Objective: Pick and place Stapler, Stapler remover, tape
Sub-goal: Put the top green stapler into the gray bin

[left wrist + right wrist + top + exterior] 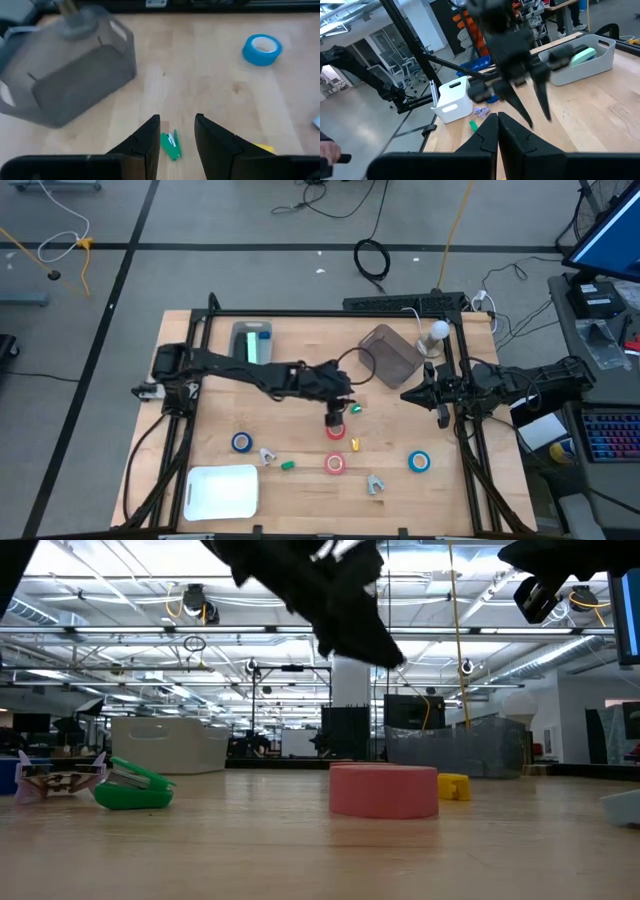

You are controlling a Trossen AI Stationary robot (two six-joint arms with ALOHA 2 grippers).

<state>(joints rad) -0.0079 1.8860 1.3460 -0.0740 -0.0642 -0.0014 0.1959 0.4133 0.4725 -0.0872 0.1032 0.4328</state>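
Beside the red tape roll [334, 431] at the table's middle, going from left to right, the left gripper [334, 417] hangs just behind this roll with its fingers apart and nothing between them, and a small green stapler [171, 145] lies on the wood below the gap. The red tape roll is a low ring with a white core, probably light and stiff, best taken across its outer wall or through the hole. Far to the right of the roll, the right gripper [441, 416] waits at the table's edge, pinched together and empty.
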